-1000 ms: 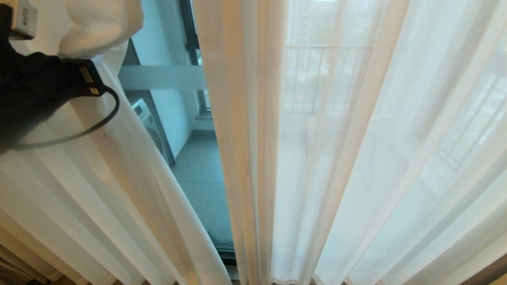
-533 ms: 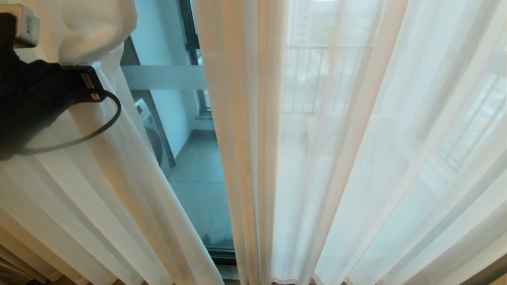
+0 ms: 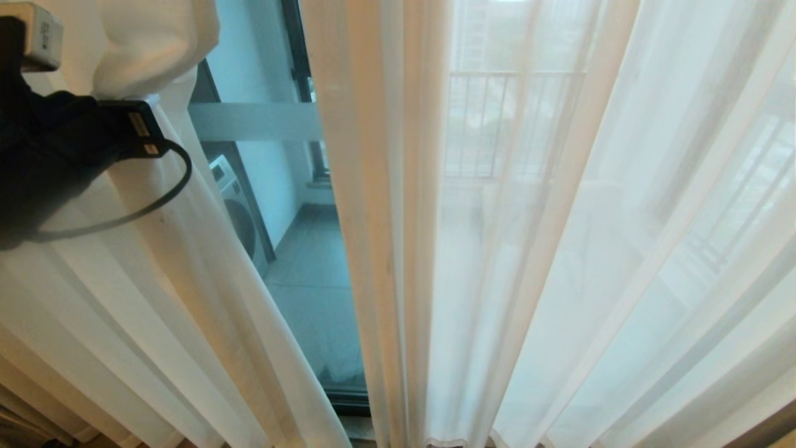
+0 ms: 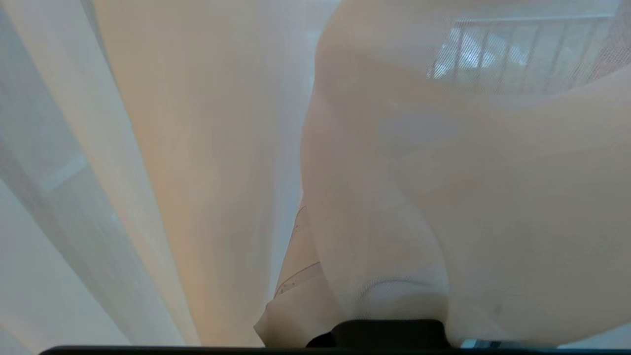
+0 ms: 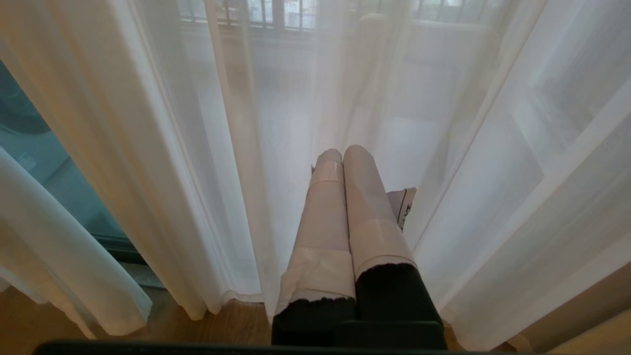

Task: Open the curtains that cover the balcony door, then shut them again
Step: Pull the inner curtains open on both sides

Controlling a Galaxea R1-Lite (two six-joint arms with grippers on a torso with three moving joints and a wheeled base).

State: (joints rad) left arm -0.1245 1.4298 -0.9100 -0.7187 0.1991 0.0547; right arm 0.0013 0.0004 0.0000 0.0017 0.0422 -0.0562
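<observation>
The sheer white curtains hang in two panels, the left panel (image 3: 186, 280) and the right panel (image 3: 385, 218), with a gap between them. In that gap shows the balcony door (image 3: 261, 121), glass with a frosted white band and a dark frame. My left arm (image 3: 56, 143) is raised at the upper left. Its gripper is under a bulge of the left panel (image 3: 155, 43), which drapes over it. Only one taped finger (image 4: 296, 296) peeks out. My right gripper (image 5: 340, 153) is shut and empty, low down and pointing at the right panel (image 5: 236, 148) near the floor.
A washing machine (image 3: 233, 199) stands behind the glass on the tiled balcony floor (image 3: 317, 292). A railing (image 3: 510, 118) shows faintly through the right panel. Wooden floor (image 5: 227, 325) lies below the curtain hems.
The hanging edge of the left panel has slid slightly to the left, widening the gap and baring more of the washing machine. The left arm has barely shifted.
</observation>
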